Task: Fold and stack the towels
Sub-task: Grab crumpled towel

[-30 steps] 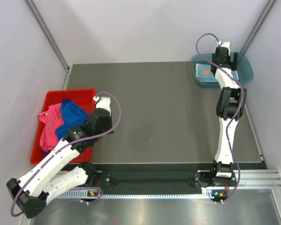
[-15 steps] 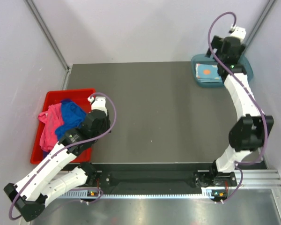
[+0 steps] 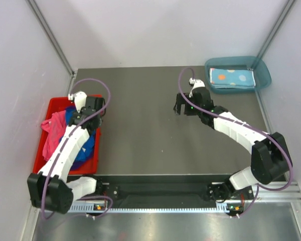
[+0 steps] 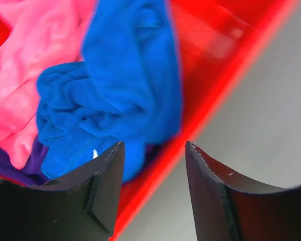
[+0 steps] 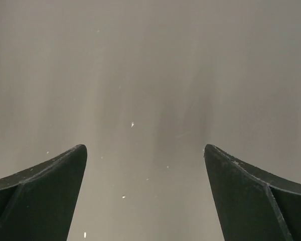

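Note:
Crumpled towels lie in the red bin [image 3: 57,100] at the left: a pink one [image 3: 51,131] [image 4: 35,65], a blue one [image 3: 90,143] [image 4: 120,95], and some purple cloth [image 4: 25,170] beneath. My left gripper [image 3: 93,113] [image 4: 154,150] hangs open above the bin's right rim [image 4: 200,125], beside the blue towel, holding nothing. A folded towel with coloured dots [image 3: 232,78] rests in the teal bin [image 3: 263,75] at the back right. Over the bare table surface, right of centre, my right gripper [image 3: 181,108] [image 5: 145,150] is wide open and empty.
Grey walls with metal posts enclose the dark table on the left, right and back. The left arm's links lie across the red bin's near right part. The right arm stretches from its base across the table's right half.
The left gripper has moved from the bin's near right side to its far right corner and opened. The right gripper has come away from the teal bin toward the table's middle.

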You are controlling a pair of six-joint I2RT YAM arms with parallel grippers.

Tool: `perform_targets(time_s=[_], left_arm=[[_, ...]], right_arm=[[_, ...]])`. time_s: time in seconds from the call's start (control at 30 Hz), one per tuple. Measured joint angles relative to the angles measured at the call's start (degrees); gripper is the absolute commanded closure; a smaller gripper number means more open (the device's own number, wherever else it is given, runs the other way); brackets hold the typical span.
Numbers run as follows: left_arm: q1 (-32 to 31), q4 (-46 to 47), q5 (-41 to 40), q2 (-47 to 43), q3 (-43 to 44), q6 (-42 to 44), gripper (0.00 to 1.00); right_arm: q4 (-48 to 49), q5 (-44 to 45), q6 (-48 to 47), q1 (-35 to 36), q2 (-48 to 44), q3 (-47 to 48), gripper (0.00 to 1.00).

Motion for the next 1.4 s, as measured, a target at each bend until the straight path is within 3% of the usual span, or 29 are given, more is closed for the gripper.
perform_targets(time_s=[0.27,0.6,0.8,0.97,1.07,1.17,1.4], left_arm=[[13.38,1.92,2.05,12.85,2.93,-4.92,0.43],[15.50,4.11,6.12,21.70,3.96,-7.41,0.46],[15.74,5.38,7.17,22.25,3.04,-8.39,0.62],[15.89,5.60,7.87,22.23,2.45,-8.52,0.85],[15.91,5.68,8.11,21.97,2.25,-8.44,0.89],[16.00,5.68,8.52,20.79,1.84,-8.39,1.00],[16.15,5.09,10.45,16.20,2.29,-7.10,1.00]], right_arm=[[2.56,-4.87,1.66,0.15,-0.98,-1.64,0.00],[2.80,-5.95,1.66,0.15,-3.72,-1.64,0.00],[2.82,-6.05,1.64,0.15,-4.04,-1.66,0.00],[2.82,-6.36,1.62,0.15,-4.17,-1.66,0.00],[2.82,-6.60,1.62,0.15,-4.17,-1.66,0.00],[2.84,-6.71,1.62,0.15,-4.17,-1.66,0.00],[2.86,-6.84,1.64,0.15,-4.17,-1.66,0.00]])
